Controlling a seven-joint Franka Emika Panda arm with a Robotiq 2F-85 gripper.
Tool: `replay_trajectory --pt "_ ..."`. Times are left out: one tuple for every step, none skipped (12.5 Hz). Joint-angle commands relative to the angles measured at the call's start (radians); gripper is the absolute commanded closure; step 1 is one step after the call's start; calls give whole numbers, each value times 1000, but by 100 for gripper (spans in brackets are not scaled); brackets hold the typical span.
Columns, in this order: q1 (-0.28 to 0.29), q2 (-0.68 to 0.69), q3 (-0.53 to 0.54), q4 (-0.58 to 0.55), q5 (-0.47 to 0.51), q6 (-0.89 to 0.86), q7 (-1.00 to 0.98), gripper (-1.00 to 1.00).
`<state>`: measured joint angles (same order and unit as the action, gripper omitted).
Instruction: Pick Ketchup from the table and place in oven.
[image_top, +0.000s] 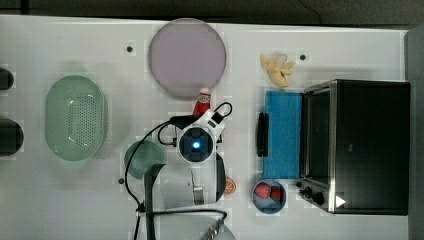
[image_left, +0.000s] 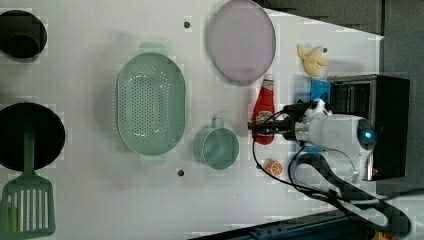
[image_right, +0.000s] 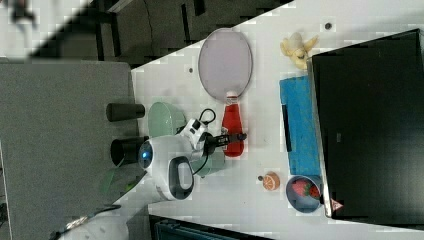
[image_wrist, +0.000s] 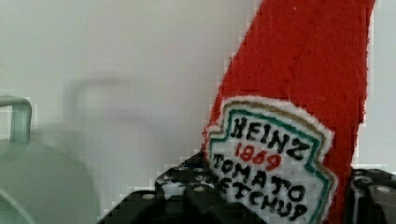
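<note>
Left view: the ketchup bottle (image_left: 264, 107) is seen lying on the white table (image_left: 90, 200), straddled by the partly spread fingers of the hand (image_left: 259, 127), with a green mug (image_left: 216, 147) and orange slice (image_left: 272, 166) nearby.

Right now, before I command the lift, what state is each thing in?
Ketchup bottle: lying flat on the table, cap toward the purple plate.
Gripper: straddling the bottle's lower body, one finger each side.
Oven: door open, folded down.
Colander: empty.
Green mug: upright, empty.
Blue bowl: holds strawberries.
</note>
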<state>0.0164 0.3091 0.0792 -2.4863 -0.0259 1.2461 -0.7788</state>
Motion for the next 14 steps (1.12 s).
replay_trajectory --pt "-10 -176 -9 17 0 -130 -11 -20" --pt "-10 -248 -8 30 0 -226 -10 -20" --pt "-10 -315 -9 50 0 -336 -11 -20" --pt "-11 -373 -10 80 0 -447 -7 -20" --pt "-11 -420 -13 112 -1 -545 9 -20" --pt "-13 -459 -14 140 -3 -632 30 -20" --pt "-14 -490 -14 161 -9 -704 66 -20" --pt "-16 -512 -14 171 -37 -761 118 -20" --pt "-16 -523 -13 175 -103 -798 169 -20" --pt "-16 -523 -12 175 -195 -810 209 -20" --pt "-17 -515 -13 175 -294 -810 243 -20" --pt "-18 -503 -16 172 -382 -811 265 -20" --pt "-19 -484 -23 167 -461 -811 286 -20" --pt "-23 -456 -30 160 -539 -811 321 -20"
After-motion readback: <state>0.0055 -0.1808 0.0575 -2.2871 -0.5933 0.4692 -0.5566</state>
